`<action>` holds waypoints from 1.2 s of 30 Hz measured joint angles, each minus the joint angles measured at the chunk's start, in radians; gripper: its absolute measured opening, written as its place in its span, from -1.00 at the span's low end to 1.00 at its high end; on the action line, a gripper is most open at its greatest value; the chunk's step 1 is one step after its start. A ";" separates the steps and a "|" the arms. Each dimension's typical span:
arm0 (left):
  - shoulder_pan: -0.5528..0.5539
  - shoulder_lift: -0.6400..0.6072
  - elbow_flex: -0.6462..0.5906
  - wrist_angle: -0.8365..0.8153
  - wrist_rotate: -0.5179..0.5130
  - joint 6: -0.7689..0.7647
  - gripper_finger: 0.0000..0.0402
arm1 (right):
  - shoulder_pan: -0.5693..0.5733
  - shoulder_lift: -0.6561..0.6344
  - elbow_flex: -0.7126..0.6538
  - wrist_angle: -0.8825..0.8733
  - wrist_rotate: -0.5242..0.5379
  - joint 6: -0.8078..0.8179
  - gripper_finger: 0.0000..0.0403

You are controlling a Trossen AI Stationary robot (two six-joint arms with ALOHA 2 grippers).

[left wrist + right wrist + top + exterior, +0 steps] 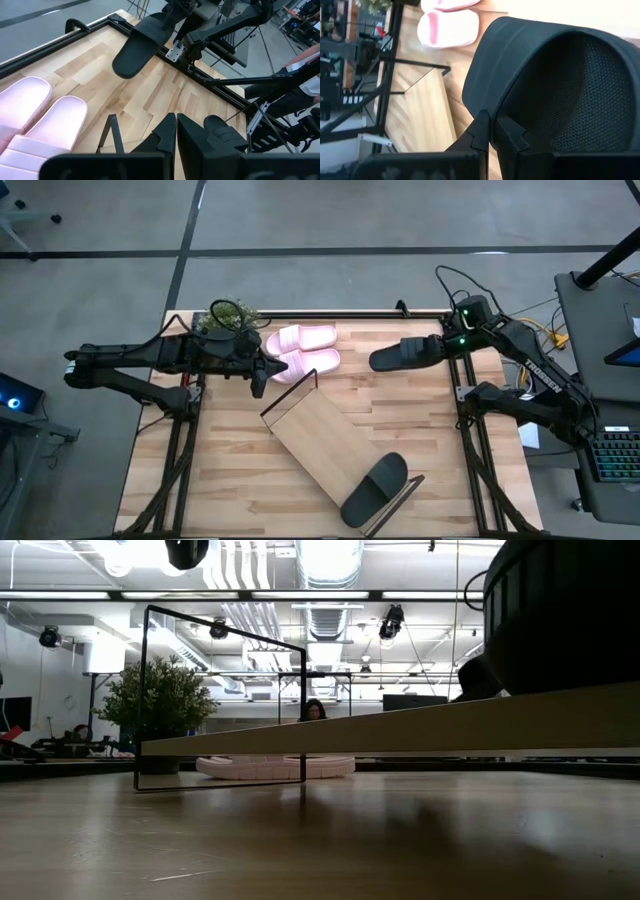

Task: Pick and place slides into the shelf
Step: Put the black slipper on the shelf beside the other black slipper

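Note:
My right gripper [442, 346] is shut on a black slide [404, 353] near the table's far right corner; the slide also shows in the left wrist view [137, 45]. The second black slide [375, 485] lies on the near end of the shelf [320, 440], a light board set slantwise mid-table with black wire ends [290, 392]. The pink pair [305, 350] rests sole-down by the far edge, just beyond the shelf's far end. My left gripper [266, 370] is shut and hovers high above the table, touching nothing. My right gripper pinches the black slide between its two fingers [512, 135] at the rim of its wide strap [485, 107], at the slide's right end. The fingers come slanting down from the table's right side. The slide sticks out toward the left, lifted clear of the table [137, 45].
A potted plant [232, 315] stands at the far edge behind my left gripper. A black frame rail [330, 311] runs along the table's far side, and others run down both sides. Bare wood lies between the shelf and the right rail [430, 420]. People sit in the room beyond [313, 710].

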 joint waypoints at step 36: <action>0.000 0.000 0.000 0.003 0.000 -0.002 -1.00 | 0.322 0.108 0.093 -0.089 -0.322 -0.121 -0.96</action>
